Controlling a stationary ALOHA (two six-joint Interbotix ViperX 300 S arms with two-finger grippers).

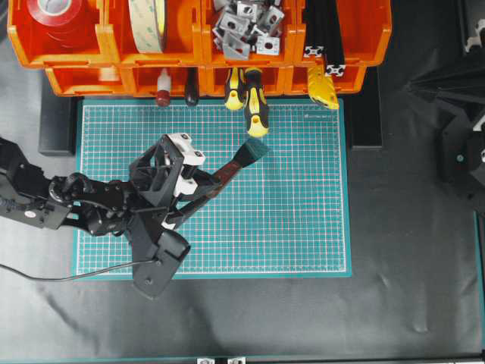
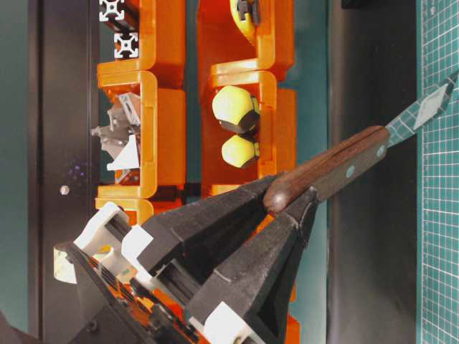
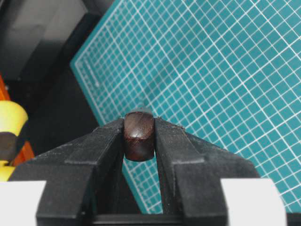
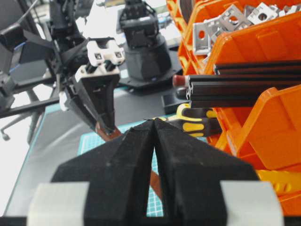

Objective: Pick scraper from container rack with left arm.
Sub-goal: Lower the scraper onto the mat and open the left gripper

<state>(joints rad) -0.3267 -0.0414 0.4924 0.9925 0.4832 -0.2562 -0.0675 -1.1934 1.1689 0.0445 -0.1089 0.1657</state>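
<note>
My left gripper (image 1: 198,189) is shut on the scraper (image 1: 227,173), gripping the end of its dark reddish-brown handle. The flat blade points up and right, with its tip above the green cutting mat (image 1: 303,220), clear of the container rack (image 1: 197,45). In the table-level view the fingertips (image 2: 290,201) clamp the handle (image 2: 337,168). In the left wrist view the handle's rounded end (image 3: 139,135) sits pinched between the two jaws. My right gripper (image 4: 154,123) is shut and empty, off to the rack's side, facing the left gripper (image 4: 106,125).
Yellow-and-black screwdrivers (image 1: 255,102) and a red-knobbed tool (image 1: 163,97) stick out of the rack's lower bins. Upper bins hold tape rolls (image 1: 53,15), metal brackets (image 1: 246,26) and black bars (image 1: 322,34). The right arm's gripper and wrist show at the right edge.
</note>
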